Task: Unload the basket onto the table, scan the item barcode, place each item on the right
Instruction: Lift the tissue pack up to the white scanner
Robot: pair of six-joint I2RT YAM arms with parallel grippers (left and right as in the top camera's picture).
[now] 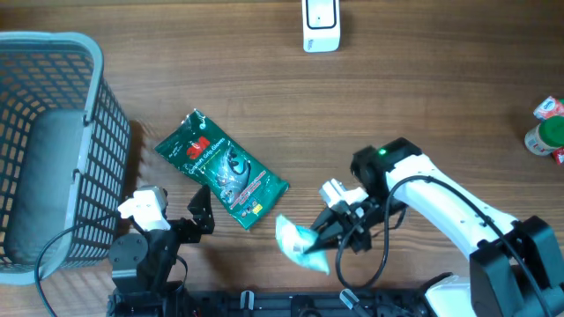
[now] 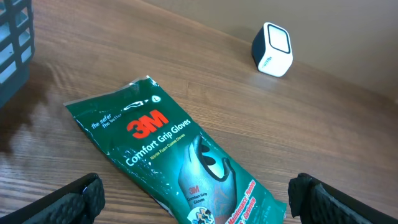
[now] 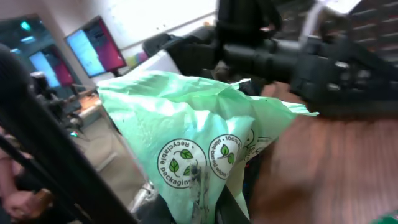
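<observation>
Overhead: one pale green pouch (image 1: 298, 239) is pinched in the right gripper (image 1: 328, 231), well apart from the one white scanner (image 1: 321, 25). One green glove packet (image 1: 222, 169) lies near one grey basket (image 1: 104, 150).

Left wrist: the left gripper (image 2: 196, 190) is seen spread wide, its two fingers flanking the glove packet.

Right wrist: two leaf seals are shown on the clamped pouch.
</observation>
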